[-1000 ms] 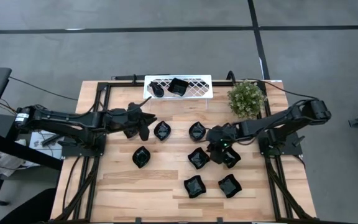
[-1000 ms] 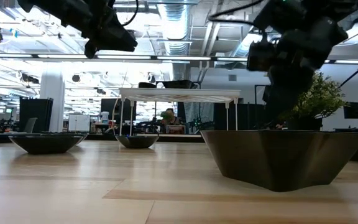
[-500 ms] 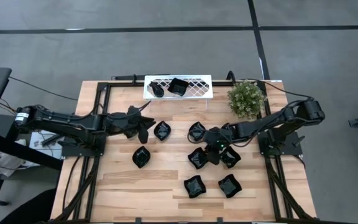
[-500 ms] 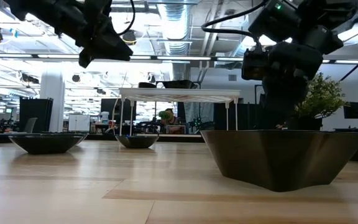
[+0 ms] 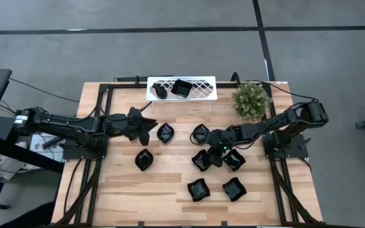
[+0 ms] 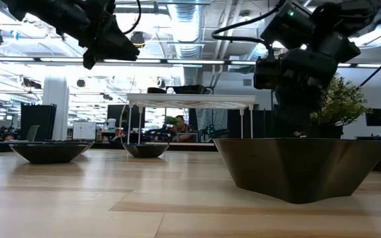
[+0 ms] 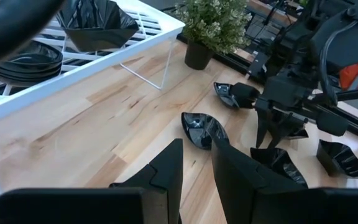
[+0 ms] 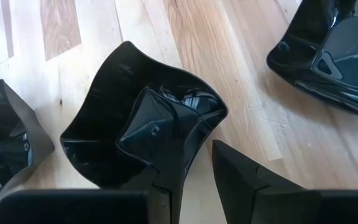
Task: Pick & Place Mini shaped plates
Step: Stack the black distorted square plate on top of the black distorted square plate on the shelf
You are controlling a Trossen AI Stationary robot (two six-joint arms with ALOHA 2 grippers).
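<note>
Plates lie scattered on the wooden table (image 5: 170, 190) — two at the near edge (image 5: 198, 189) (image 5: 234, 188), one left of centre (image 5: 144, 159), more mid-table. Right claw (image 8: 188, 163) sits low over a square plate (image 8: 138, 127): one finger is inside the bowl, the other outside its rim, the gap narrow, the plate resting on the wood. Left claw (image 7: 196, 163) hangs above the table beside a leaf plate (image 5: 165, 133), fingers close together with nothing between them. Farther back, the white rack (image 5: 201, 89) carries plates — square (image 5: 181, 88), and a stack of rounded (image 5: 160, 91) ones — next to a potted plant (image 5: 251, 100).
</note>
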